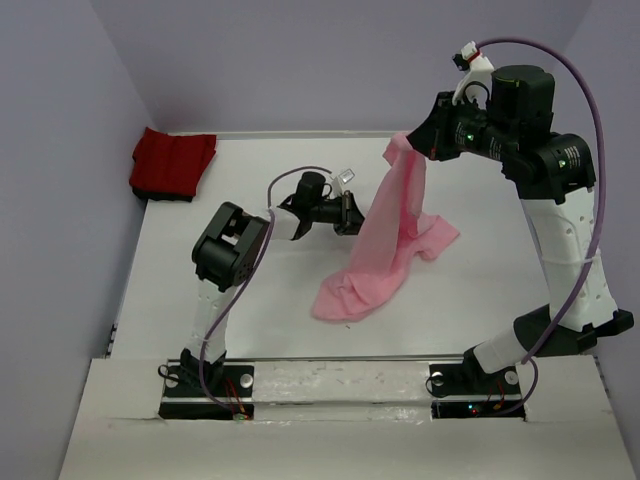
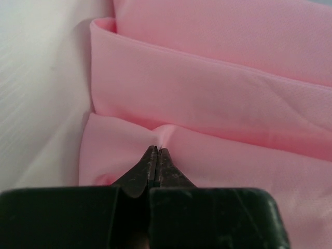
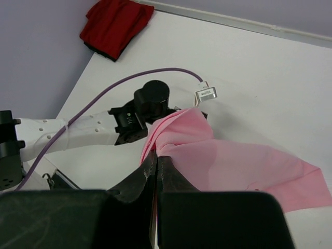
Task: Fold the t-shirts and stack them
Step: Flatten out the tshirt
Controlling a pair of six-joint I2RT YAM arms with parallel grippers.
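From above, two t-shirts are in sight, one of each colour. The pink t-shirt is a pale, smooth cloth hanging in a long, loose drape over the middle of the worktop. Its top bunches at the right gripper, which is raised toward the far edge, and its lower end lies crumpled on the surface nearer the front edge. The left gripper meets the drape's left side partway down. The red t-shirt is a deep red, folded bundle in the far left corner, well apart from both arms. In the left wrist view the pink t-shirt fills the picture in soft horizontal folds with a fine weave, and the left gripper has its fingers pressed together, clamped on a small puckered pinch of that cloth. In the right wrist view the right gripper has its fingers together too, clamped on a gathered ridge of the pink t-shirt, which spreads away below to the right. The left arm with its purple cable reaches in under the cloth, and the red t-shirt lies in the corner beyond.
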